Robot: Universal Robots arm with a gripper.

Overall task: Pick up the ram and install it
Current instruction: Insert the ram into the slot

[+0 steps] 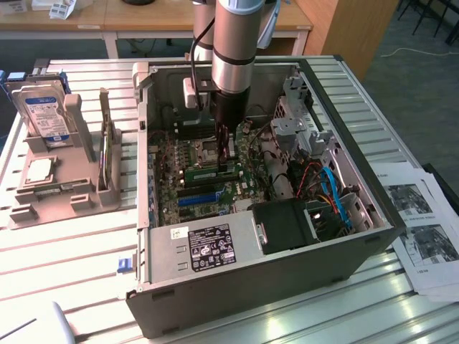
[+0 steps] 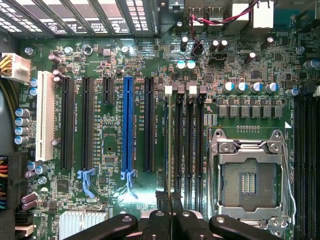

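With my hand pinched narrow on the ram above the memory slots, any skew against the slot could jam or crack it.

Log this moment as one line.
end effector: shut on ram | ram: at memory slots beside CPU socket | seating: cannot tell

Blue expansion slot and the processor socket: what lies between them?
In the wrist view, one black expansion slot and the row of memory slots.
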